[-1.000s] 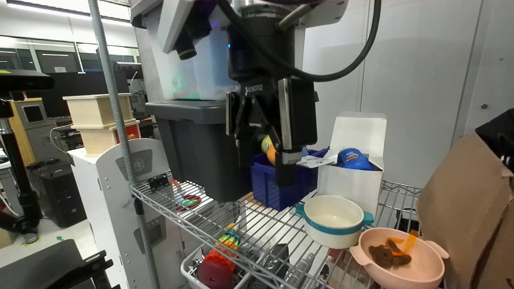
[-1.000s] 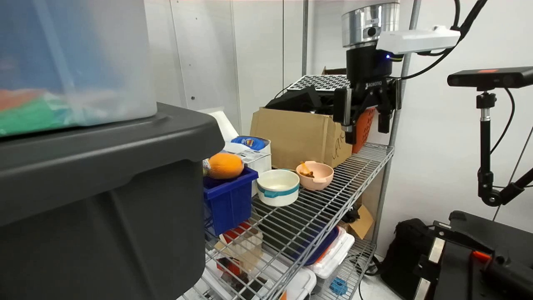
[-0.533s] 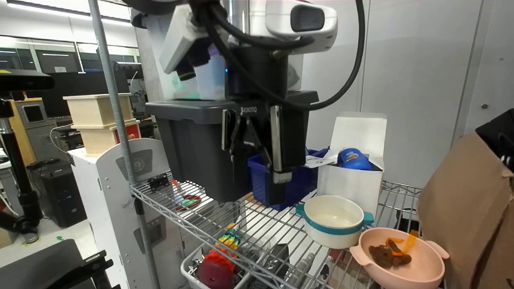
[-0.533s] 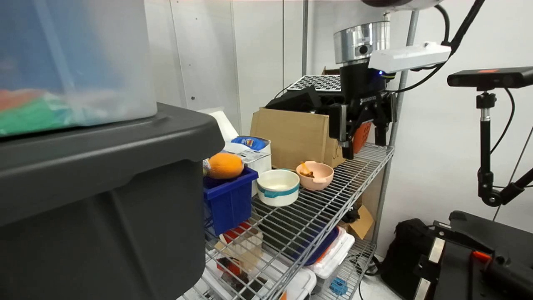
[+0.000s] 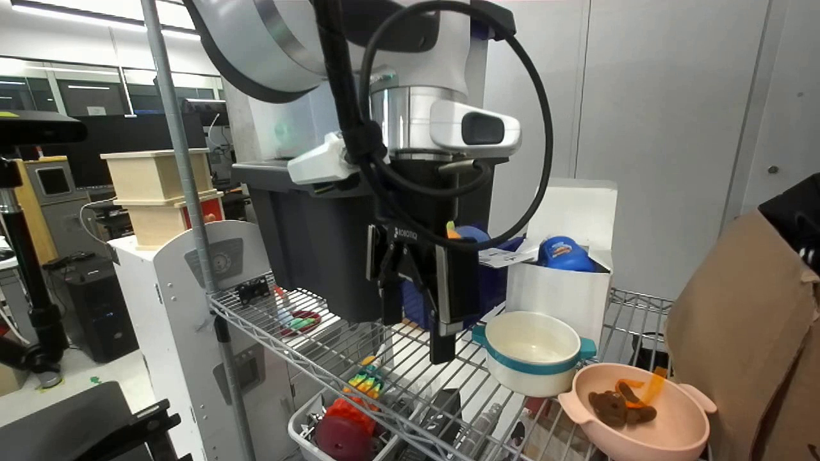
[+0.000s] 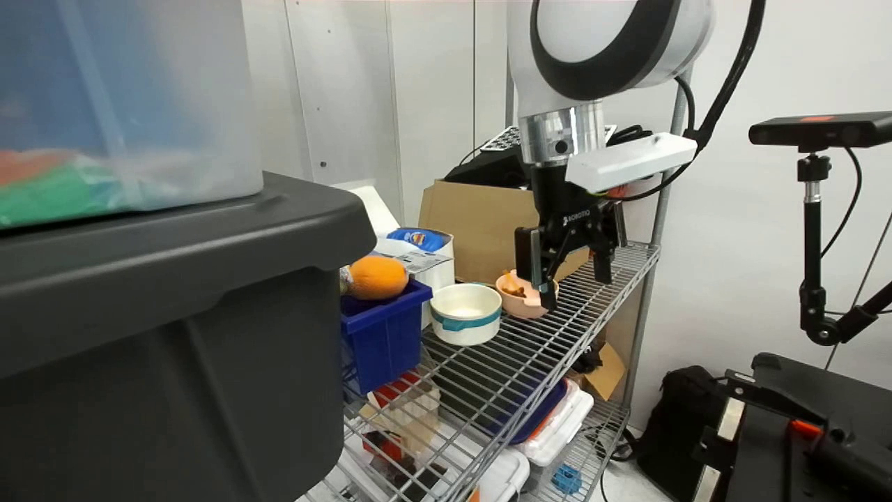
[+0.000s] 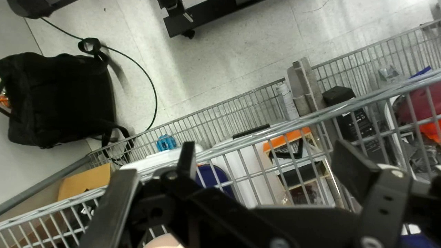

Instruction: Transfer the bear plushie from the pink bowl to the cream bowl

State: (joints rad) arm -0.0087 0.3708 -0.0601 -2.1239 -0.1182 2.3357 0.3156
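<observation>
One bear (image 5: 614, 410) lay in the pink bowl (image 5: 680, 424), long axis roughly left to right in an exterior view, head leftward, gripper (image 6: 575, 287) partly hid that bowl in an exterior view, fingers (image 7: 353, 168) spread wide in the wrist view.

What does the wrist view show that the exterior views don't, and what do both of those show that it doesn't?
Only in the wrist view: an orange patch at the left edge, too small to name, and a long curve of floor cable.

Only in both exterior views: the bear plushie inside the pink bowl, the cream bowl and the dark gray tote.

Shared: the wire shelf and the jaws, standing open. A pale pink edge at the wrist view's bottom may be the pink bowl.
</observation>
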